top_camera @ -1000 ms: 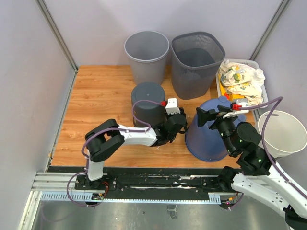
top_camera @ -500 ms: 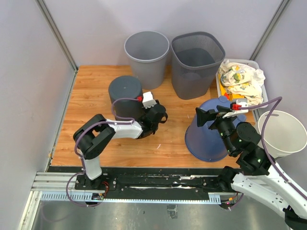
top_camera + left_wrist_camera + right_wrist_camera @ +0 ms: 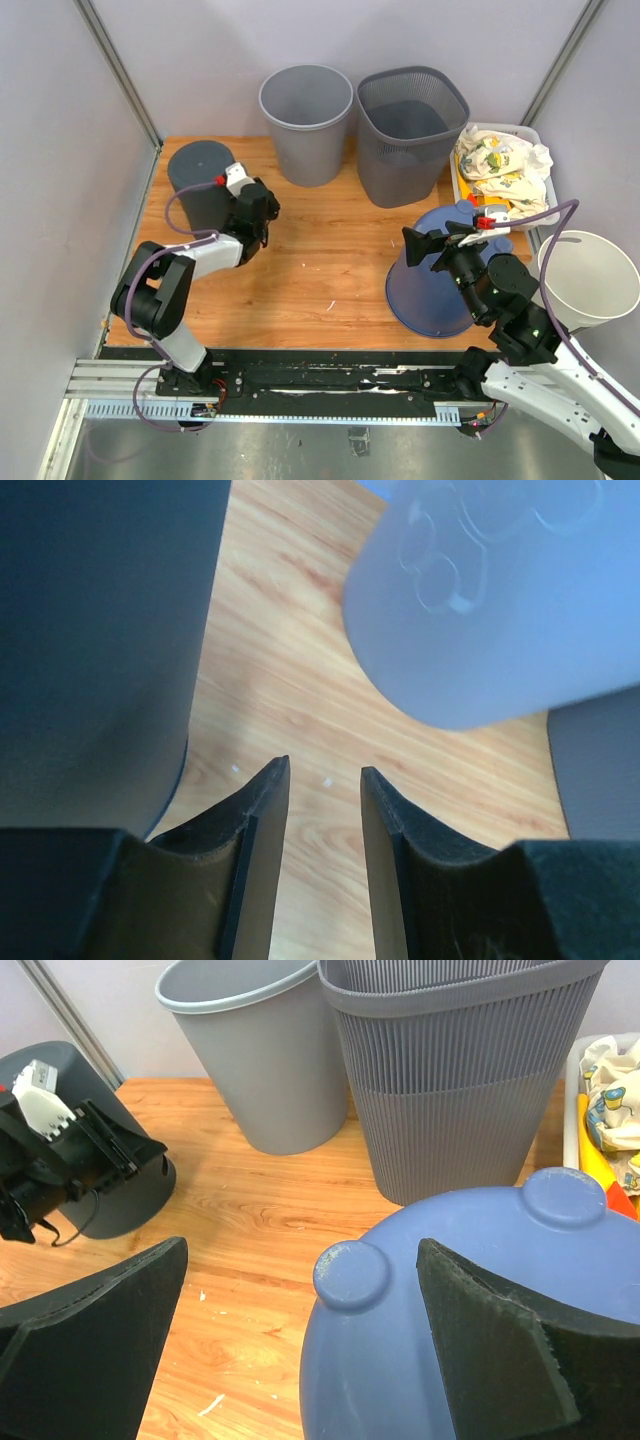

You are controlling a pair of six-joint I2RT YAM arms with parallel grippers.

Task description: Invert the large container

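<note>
1. Left gripper (image 3: 325,770) is released: my two fingers stand a narrow gap apart with nothing between them, only the bare wooden table (image 3: 300,680) beyond.
2. On that gripper's left, just beside it, a dark grey container (image 3: 198,178) stands base up at the table's far left; I cannot tell whether I touch it.
3. My right gripper (image 3: 300,1250) is spread wide and empty, near the upper end of the blue large container (image 3: 440,285).
4. That container sits mouth down on the right side of the table, its round feet facing up.
5. A round grey bin (image 3: 306,105) and a ribbed grey bin (image 3: 410,120) stand upright along the far edge, the ribbed one close behind the blue container.
6. A white tray (image 3: 500,165) of cloths lies just right of the ribbed bin, and a white bucket (image 3: 590,280) stands right of the blue container.
</note>
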